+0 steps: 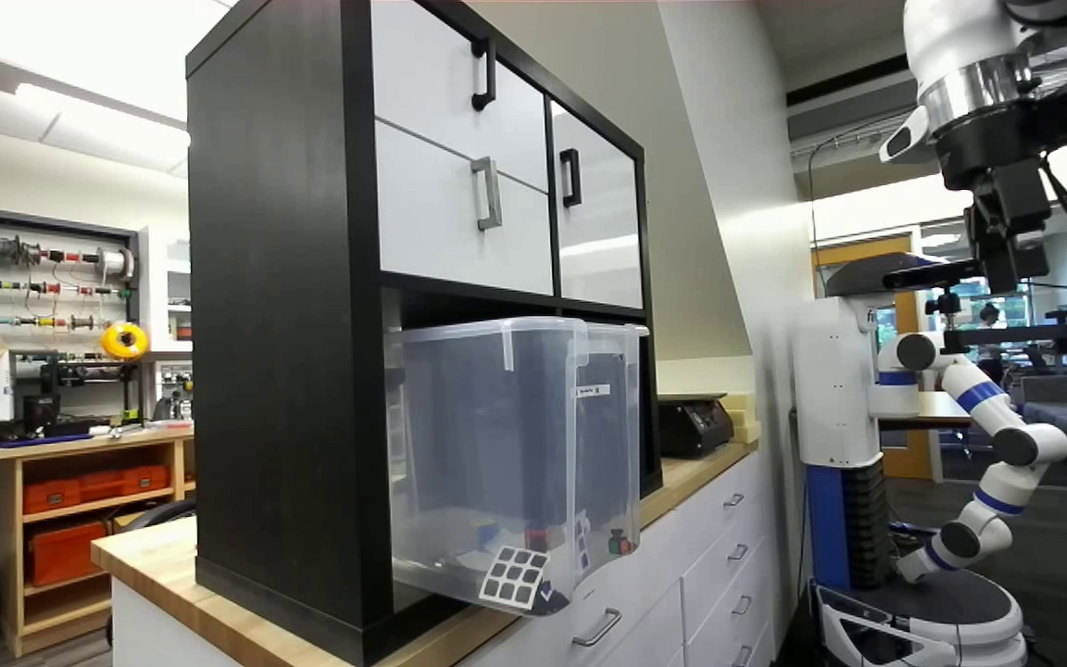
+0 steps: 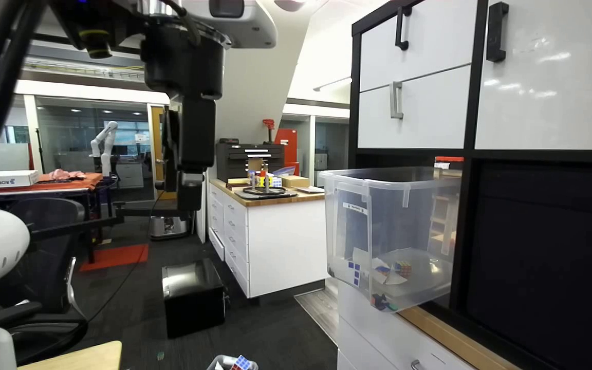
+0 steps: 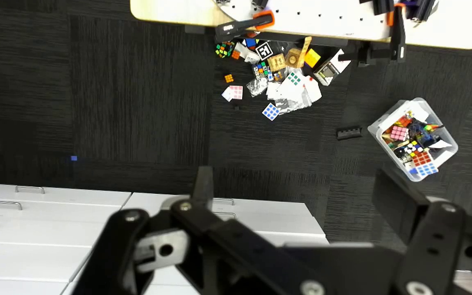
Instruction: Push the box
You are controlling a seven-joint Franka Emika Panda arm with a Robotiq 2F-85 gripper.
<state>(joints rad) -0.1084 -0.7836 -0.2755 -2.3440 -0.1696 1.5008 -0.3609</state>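
Translucent plastic storage bin (image 1: 510,454), 1: overhangs front edge of butcher-block counter (image 1: 158,556), presumably staged for pushing inward. Robotiq gripper (image 3: 295,184), 1: jaws apart, holding nothing.

One box (image 1: 469,417), one cabinet (image 1: 274,324), one gripper (image 3: 295,188) with two fingers (image 3: 204,186)
The cabinet bears three handles (image 1: 494,193) in both exterior views, two black and one silver. An exterior view shows five drawer pulls (image 1: 600,631), one yellow spool (image 1: 111,341) and one blue-banded arm (image 1: 1045,445). The wrist view shows five drawer pulls too, plus one bin (image 3: 388,114), one table (image 3: 170,10) and one heap (image 3: 293,88) of oddments too jumbled to count one by one.
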